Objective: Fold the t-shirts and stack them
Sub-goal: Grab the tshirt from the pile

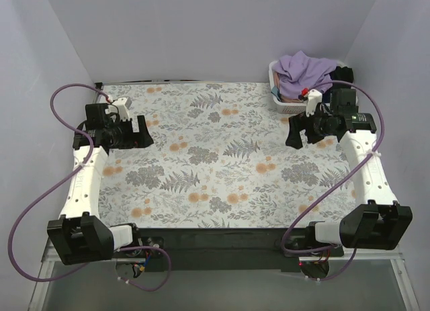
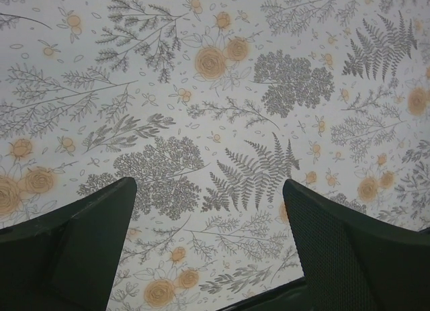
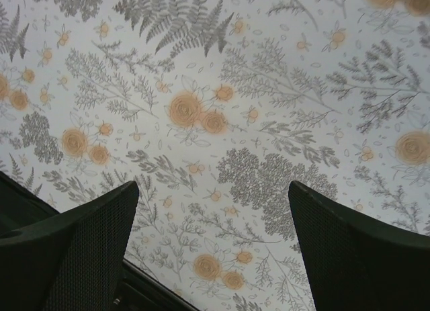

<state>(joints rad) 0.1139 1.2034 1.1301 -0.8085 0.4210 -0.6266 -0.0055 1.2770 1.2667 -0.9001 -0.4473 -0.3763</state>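
A lavender-purple t-shirt lies crumpled on top of a white slatted basket at the back right of the table. A bit of pink cloth and black cloth show beside it in the basket. My left gripper hovers open and empty over the left side of the table; it also shows in the left wrist view. My right gripper hovers open and empty just in front of the basket; the right wrist view shows only tablecloth between its fingers. A bit of blue cloth shows at the basket's left edge.
A floral tablecloth with grey ferns and orange flowers covers the table. Purple cables loop off both arms. Pale walls close in the back and both sides.
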